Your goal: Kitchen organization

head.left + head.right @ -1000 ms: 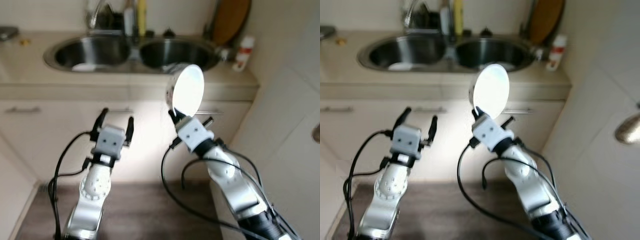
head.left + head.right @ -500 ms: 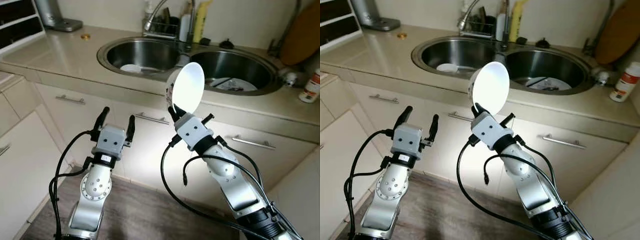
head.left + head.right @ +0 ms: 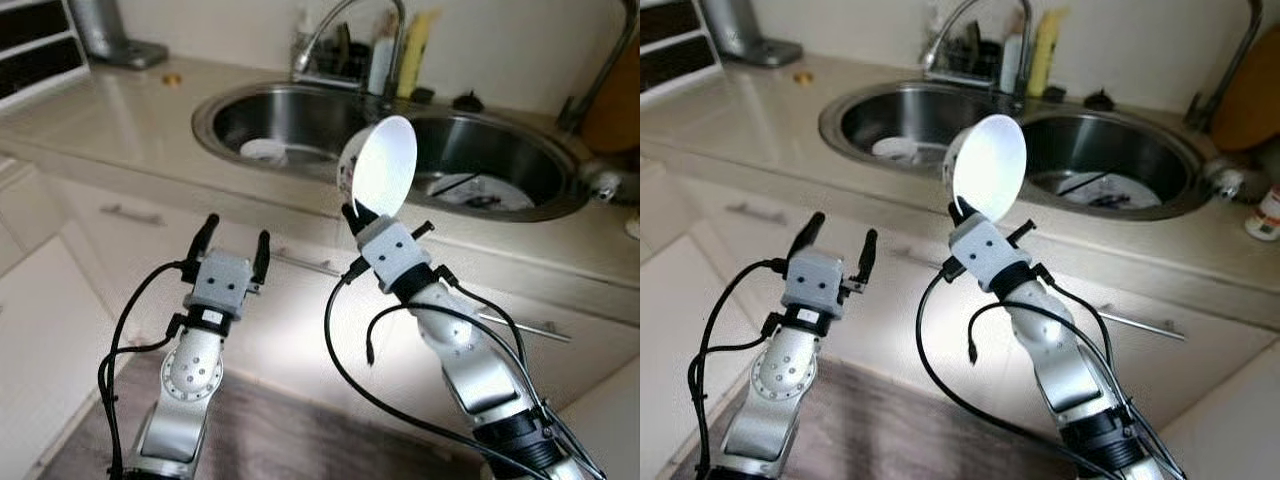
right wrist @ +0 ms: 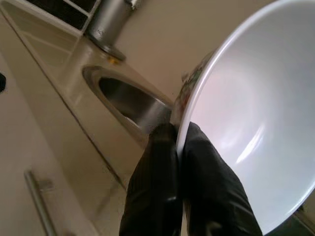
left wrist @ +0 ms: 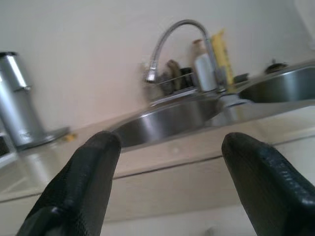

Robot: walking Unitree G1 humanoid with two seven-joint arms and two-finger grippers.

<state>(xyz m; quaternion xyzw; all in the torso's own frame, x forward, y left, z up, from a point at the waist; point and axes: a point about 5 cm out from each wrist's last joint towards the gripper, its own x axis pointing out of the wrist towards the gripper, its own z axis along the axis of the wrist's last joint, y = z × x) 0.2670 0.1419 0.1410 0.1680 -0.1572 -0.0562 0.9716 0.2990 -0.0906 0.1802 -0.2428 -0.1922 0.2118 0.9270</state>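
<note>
The right claw (image 3: 352,212) is clenched on the rim of a white bowl (image 3: 383,167), one finger inside and one outside, as the right wrist view shows (image 4: 162,162). The bowl stands on edge above the claw, its hollow turned toward the camera, raised in front of the bench (image 3: 120,110) edge and the double sink (image 3: 300,110). A faint pattern seems to run along the bowl's outer rim, though the blur makes it hard to be sure.

The left claw (image 3: 234,240) is released, its two fingers (image 5: 88,182) spread well apart and holding nothing. It hovers above bench height, in front of the cupboard doors (image 3: 130,250), to the left of the right claw.

In the left basin lies a small white dish (image 3: 268,152); the right basin holds a plate (image 3: 478,192) with something dark on it. A curved tap (image 3: 345,35) rises behind the sink, with a yellow bottle (image 3: 413,55) and a white bottle (image 3: 380,60) beside it. A silver appliance (image 3: 100,30) stands at the far left of the bench, with a small gold thing (image 3: 172,78) near it. Bar handles (image 3: 130,214) run along the cupboard doors below.
</note>
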